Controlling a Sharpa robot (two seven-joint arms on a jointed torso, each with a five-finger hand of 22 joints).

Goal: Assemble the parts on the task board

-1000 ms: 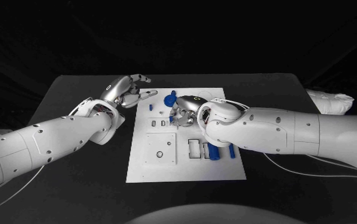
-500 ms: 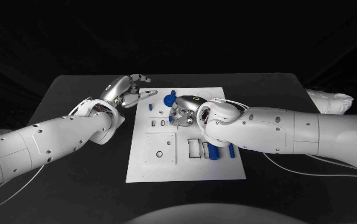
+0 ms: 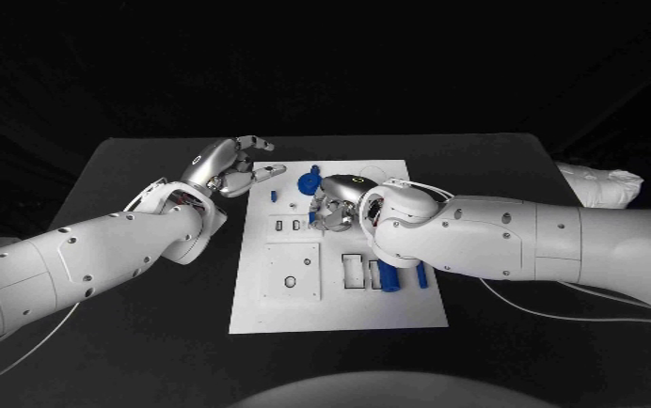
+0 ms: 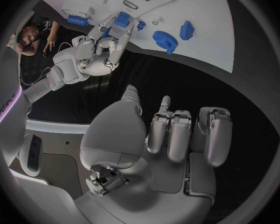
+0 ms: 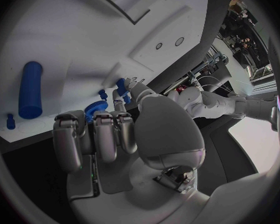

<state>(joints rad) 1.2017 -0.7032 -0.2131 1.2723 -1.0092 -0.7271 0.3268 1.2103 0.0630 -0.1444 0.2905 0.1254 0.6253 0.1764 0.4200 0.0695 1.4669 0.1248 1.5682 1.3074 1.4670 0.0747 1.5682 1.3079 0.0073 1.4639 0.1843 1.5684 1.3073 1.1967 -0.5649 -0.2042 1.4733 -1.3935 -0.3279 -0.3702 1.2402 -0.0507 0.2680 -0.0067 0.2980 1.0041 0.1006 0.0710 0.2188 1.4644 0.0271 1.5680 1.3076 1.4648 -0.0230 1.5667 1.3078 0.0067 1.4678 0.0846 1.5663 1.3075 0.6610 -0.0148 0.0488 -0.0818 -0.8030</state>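
Right hand (image 3: 334, 209) is pinching a small blue part (image 4: 122, 19) over the task board (image 3: 340, 305), nearer its far end. Left hand (image 3: 233, 169) is hovering off the board's far-left corner, fingers loosely curled, holding nothing; blue gear (image 4: 164, 39) is lying between the hands.

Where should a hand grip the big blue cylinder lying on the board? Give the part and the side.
Grip the blue cylinder across its middle, from above, fingers on its two long sides. It lies flat on the task board, with a slim blue peg close alongside, so a side approach looks cramped. The right hand holds a blue part.
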